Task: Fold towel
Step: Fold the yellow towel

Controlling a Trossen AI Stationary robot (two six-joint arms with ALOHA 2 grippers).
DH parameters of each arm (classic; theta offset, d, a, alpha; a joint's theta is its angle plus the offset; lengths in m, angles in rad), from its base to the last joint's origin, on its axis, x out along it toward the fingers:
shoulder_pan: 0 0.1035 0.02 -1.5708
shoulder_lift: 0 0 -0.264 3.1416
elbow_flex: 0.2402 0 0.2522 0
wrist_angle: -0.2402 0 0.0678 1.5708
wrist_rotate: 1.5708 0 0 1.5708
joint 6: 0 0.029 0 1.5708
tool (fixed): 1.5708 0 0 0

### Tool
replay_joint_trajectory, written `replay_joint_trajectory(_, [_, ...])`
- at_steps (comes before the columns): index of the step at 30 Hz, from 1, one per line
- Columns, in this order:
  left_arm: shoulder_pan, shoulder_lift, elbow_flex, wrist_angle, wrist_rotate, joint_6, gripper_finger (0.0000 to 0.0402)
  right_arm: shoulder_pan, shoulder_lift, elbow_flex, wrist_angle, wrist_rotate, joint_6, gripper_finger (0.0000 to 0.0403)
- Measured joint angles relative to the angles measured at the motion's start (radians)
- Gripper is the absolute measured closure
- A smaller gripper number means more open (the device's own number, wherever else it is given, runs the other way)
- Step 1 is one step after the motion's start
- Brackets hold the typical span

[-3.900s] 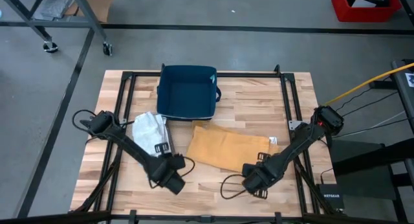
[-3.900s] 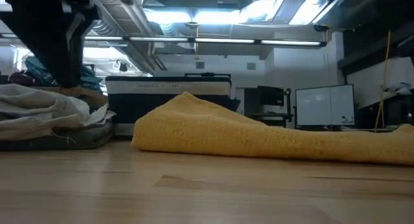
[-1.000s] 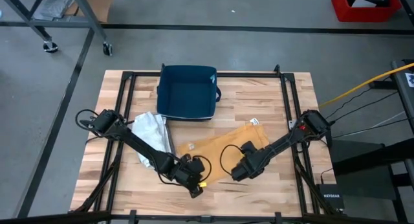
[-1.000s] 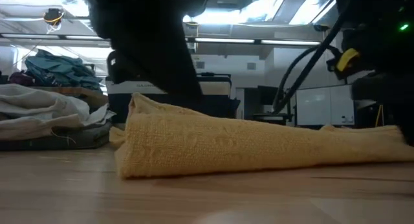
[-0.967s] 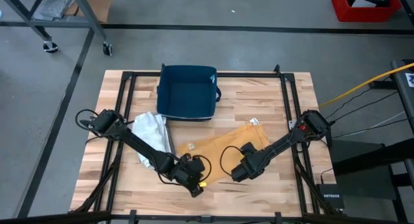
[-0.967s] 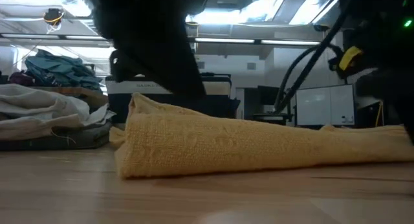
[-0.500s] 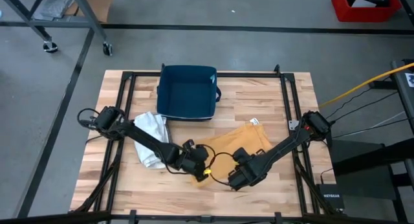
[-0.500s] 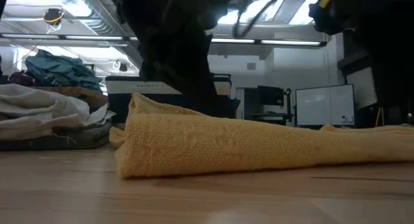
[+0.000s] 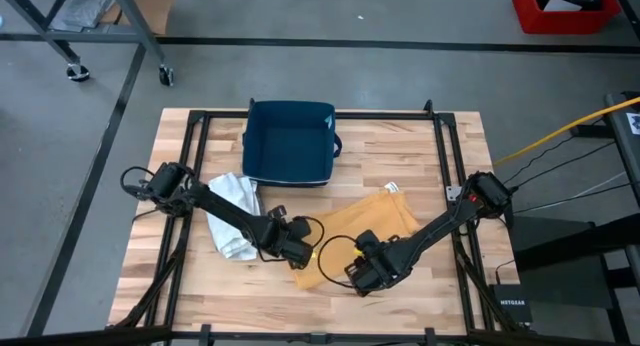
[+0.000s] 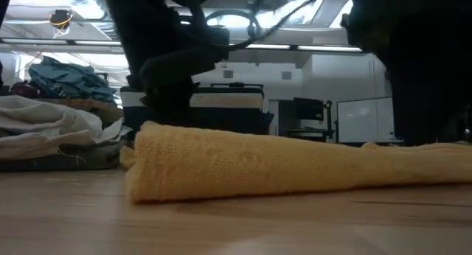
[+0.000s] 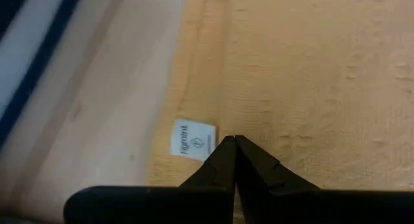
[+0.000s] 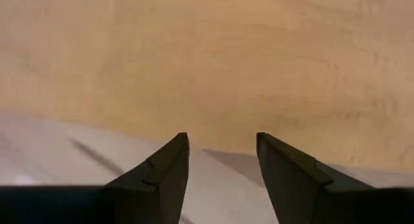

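The yellow towel sits folded lower-center on the table, below the blue bin. My left gripper is pressed together right over its edge by the label. My right gripper is spread at the near edge.

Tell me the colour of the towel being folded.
The towel is mustard yellow, plain with a woven texture; the low view shows it best.

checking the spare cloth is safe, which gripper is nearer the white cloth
Left. The left gripper sits on the yellow towel's near-left corner, just right of the white cloth. The right gripper is farther right, at the towel's front edge.
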Motion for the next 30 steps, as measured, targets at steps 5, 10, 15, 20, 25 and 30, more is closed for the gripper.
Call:
replay_joint_trajectory(5, [-0.042,0.0,0.0,0.012,0.061,-0.025,0.0401,0.0,0.0,-0.084,0.004,-0.003,0.077,0.0217])
replay_joint_trajectory(10, [-0.091,0.0,0.0,0.032,0.101,-0.107,0.0401,0.0,0.0,-0.156,0.015,-0.018,0.134,0.0217])
replay_joint_trajectory(15, [-0.131,0.0,0.0,0.21,0.111,-0.149,0.0401,-0.031,-0.002,-0.181,0.035,0.009,0.131,0.0217])
replay_joint_trajectory(20, [-0.142,0.001,0.0,0.38,0.112,-0.13,0.0401,-0.085,-0.001,-0.182,0.038,0.077,0.062,0.0217])
replay_joint_trajectory(25, [-0.127,0.002,0.0,0.399,0.111,-0.131,0.04,-0.154,-0.001,-0.182,0.031,0.095,-0.054,0.0217])
replay_joint_trajectory(30, [-0.119,0.003,0.0,0.394,0.11,-0.098,0.04,-0.171,-0.001,-0.157,0.024,0.067,-0.138,0.0217])
